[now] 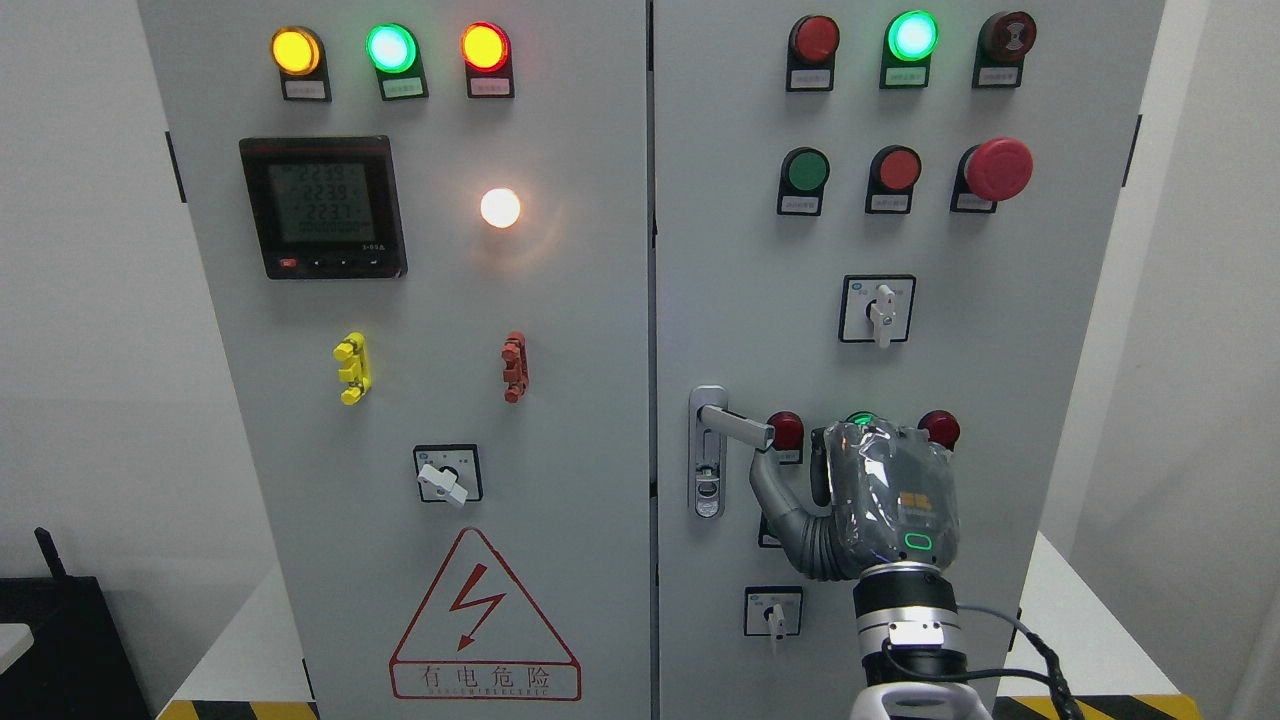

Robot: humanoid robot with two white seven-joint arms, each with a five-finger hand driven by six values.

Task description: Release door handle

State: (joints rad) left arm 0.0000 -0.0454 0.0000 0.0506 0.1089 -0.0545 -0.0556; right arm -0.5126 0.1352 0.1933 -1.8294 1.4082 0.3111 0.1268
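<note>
**Robot hand at the cabinet door handle, release pending**

Nearest: right robot hand (880, 500), wrapped in clear film, raised from the lower right edge on a metal wrist. Thumb (775, 495) curved up and to the left, tip touching the underside of the lever's free end. Other fingers hidden behind the palm; grasping or loose cannot be told. Left robot hand out of view.

Just left of the thumb tip: door handle (722, 425), silver lever roughly level, on a lock plate at the right door's (900, 250) inner edge. Door apparently closed.

Directly behind the hand: red button (785, 430), green lamp partly hidden, second red button (940, 428). Below the hand: small rotary switch (773, 612). Further up: selector switch (878, 310), emergency stop (997, 168).

Risks, as judged: thumb snagging under the lever on withdrawal, tugging it or the door; sideways or forward drift pressing the buttons close behind.
</note>
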